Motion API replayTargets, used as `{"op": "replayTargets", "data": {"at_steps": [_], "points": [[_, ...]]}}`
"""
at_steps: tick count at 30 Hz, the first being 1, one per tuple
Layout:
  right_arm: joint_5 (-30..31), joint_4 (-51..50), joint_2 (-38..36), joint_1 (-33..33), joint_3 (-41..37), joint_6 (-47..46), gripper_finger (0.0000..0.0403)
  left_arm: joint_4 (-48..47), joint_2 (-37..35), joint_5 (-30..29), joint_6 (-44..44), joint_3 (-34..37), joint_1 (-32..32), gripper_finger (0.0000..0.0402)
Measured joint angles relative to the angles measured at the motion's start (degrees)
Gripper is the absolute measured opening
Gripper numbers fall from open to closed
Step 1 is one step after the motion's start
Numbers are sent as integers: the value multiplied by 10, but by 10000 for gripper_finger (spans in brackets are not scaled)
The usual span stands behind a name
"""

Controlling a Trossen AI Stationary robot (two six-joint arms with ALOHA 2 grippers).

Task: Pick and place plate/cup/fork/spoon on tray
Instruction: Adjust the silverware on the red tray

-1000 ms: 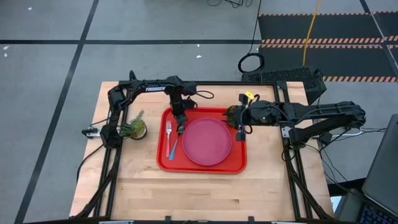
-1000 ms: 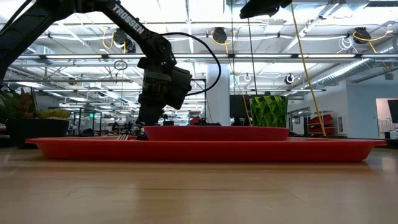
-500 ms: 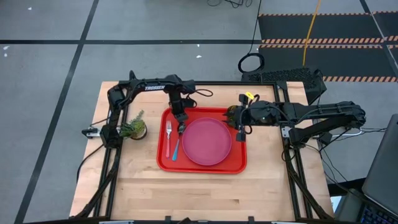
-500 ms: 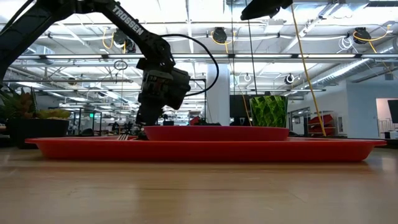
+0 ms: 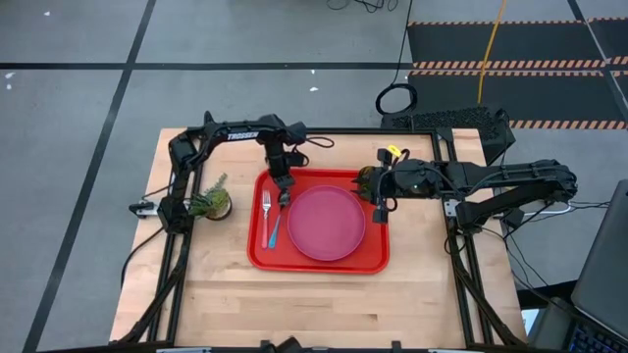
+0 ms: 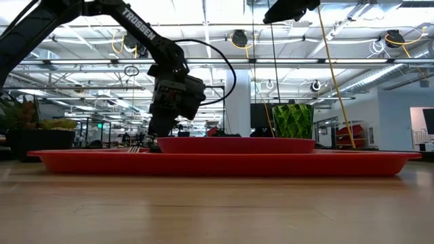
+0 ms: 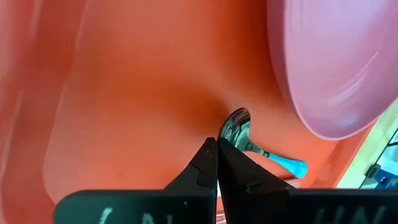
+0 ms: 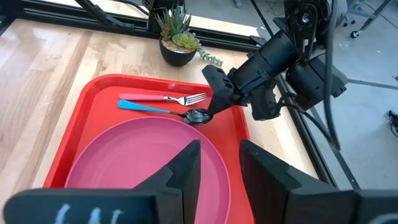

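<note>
The red tray (image 5: 319, 267) lies mid-table with the pink plate (image 5: 326, 223) flat on it. The pink-handled fork (image 5: 265, 216) and the blue-handled spoon (image 5: 274, 227) lie side by side on the tray's floor, left of the plate. My left gripper (image 5: 283, 198) is shut and slants down, its tip at the spoon's metal bowl (image 7: 236, 126). My right gripper (image 8: 214, 165) hangs open above the tray's far right corner, with nothing between its fingers. In the low view the green cup (image 6: 293, 120) stands behind the plate's right end, its base hidden. My left gripper's shut fingertips (image 7: 211, 152) come slanting down from the far side to the tray floor right beside the spoon's bowl (image 8: 199, 116). The spoon lies flat on the tray. I cannot tell whether the tips touch the bowl.
A small potted plant (image 5: 211, 203) stands on the table left of the tray, close to the left arm's base. Bare wooden tabletop (image 5: 314, 304) runs along the near side of the tray.
</note>
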State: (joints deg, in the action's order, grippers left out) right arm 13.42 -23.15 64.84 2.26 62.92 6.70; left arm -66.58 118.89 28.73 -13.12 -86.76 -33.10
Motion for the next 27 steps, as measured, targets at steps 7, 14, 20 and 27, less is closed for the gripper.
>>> {"op": "replayTargets", "data": {"at_steps": [7, 14, 20, 27], "points": [[0, -8, 0, 0, 0, -14, 105, 7, 0, 27, -3, 0, -21, 0], [0, -22, 0, 1, 0, -20, 105, 7, 0, 41, -10, 5, -24, 0], [0, -29, 0, 1, 0, -26, 105, 22, 0, 48, -13, 46, -24, 0], [0, -18, 0, 1, 0, -25, 105, 44, 0, 58, -7, 57, -26, 0]]}}
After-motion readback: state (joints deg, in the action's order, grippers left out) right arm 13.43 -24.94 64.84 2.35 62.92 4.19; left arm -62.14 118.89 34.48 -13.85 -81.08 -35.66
